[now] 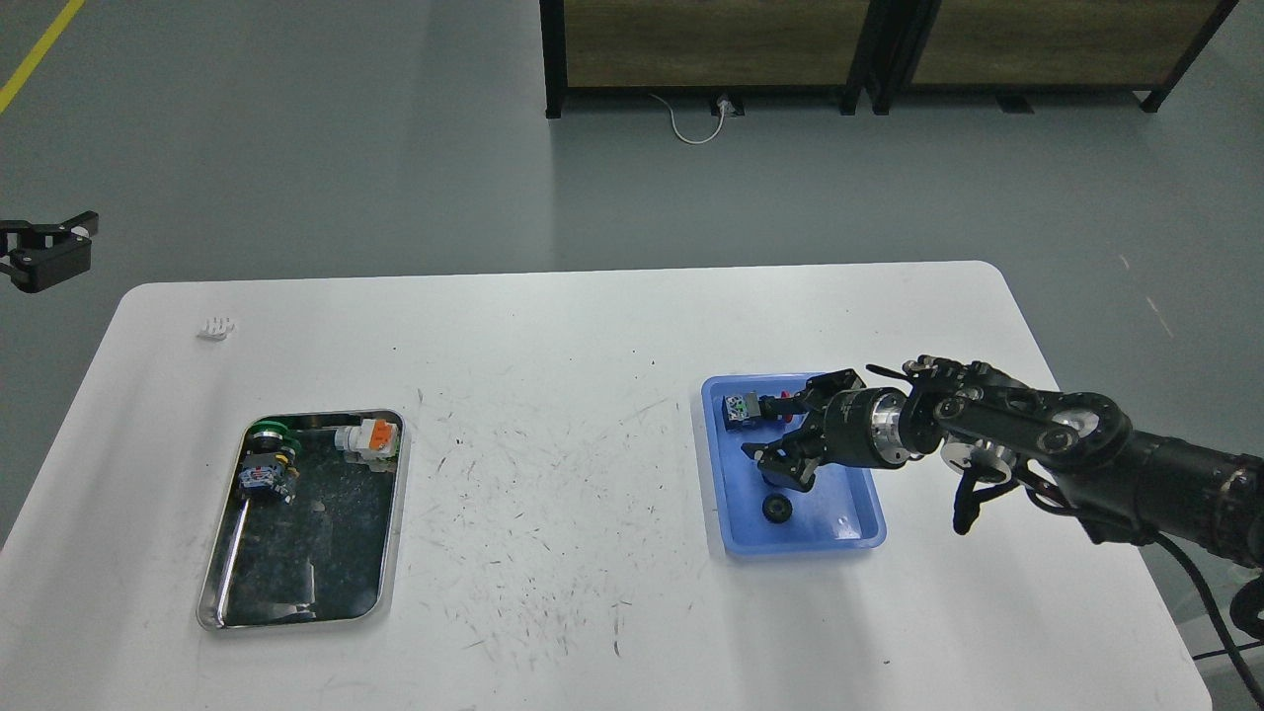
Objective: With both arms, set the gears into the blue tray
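One gear (777, 508) lies flat on the floor of the blue tray (857, 531), in its near-left part, its centre hole facing up; being round, it shows no long axis of its own. A second dark piece sits just behind it, under the right gripper (790, 439), but it is too much in shadow to say whether it is the other gear. The tray's long axis runs away from the robot, slightly slanted, and it stands on the right half of the white table (553, 336). In its far-left corner rests a push-button switch (741, 410) with a pale body and something red beside it.

The right arm (1086, 444) reaches in from the right edge, its gripper over the middle of the tray, pointing left. Its two fingers stand apart, one toward the far side and one toward the near side; nothing can be seen held between them.

On the left half of the table sits a silver metal tray (212, 583) with a dark floor, holding a green-capped switch (267, 459) and an orange-and-white one (367, 437) at its far end. A small white object (216, 328) lies near the table's far-left corner.

The left gripper (44, 252) hangs off the table at the left edge, its fingers wide open.
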Controlling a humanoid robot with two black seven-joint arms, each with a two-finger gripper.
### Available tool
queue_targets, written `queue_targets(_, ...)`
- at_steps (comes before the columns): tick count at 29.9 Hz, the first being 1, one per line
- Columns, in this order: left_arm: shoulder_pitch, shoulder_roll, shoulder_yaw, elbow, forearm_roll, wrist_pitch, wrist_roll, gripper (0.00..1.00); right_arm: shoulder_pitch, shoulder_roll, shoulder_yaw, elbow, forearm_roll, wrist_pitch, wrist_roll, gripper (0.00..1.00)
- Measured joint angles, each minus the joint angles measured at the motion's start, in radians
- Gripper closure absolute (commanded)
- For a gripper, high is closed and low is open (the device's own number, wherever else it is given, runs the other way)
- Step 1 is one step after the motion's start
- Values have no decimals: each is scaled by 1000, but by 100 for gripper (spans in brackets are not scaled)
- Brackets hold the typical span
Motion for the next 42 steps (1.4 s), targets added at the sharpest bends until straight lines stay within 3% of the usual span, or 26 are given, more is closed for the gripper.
queue_targets(7, -33, -5, -13, 2, 0, 18, 19, 2, 71, 11, 178, -56, 13, -28, 0, 4)
queue_targets(20, -82, -78, -219, -20, -3, 41, 25, 2, 99, -18, 590, -248, 16, -97, -2, 1)
queue_targets(28, -84, -180, -321, -40, -9, 93, 132, 2, 160, -44, 734, -403, 35, -168, 5, 2)
queue_targets(32, -85, -220, -339, -40, -52, 120, 165, 2, 195, -45, 769, -461, 45, -188, 22, 1)
queue_targets(37, -86, -236, -340, -40, -91, 133, 184, 2, 207, -53, 776, -475, 47, -226, 27, 1)
queue_targets(42, -86, -237, -341, -40, -92, 155, 176, 2, 209, -70, 772, -468, 47, -229, 27, 1)
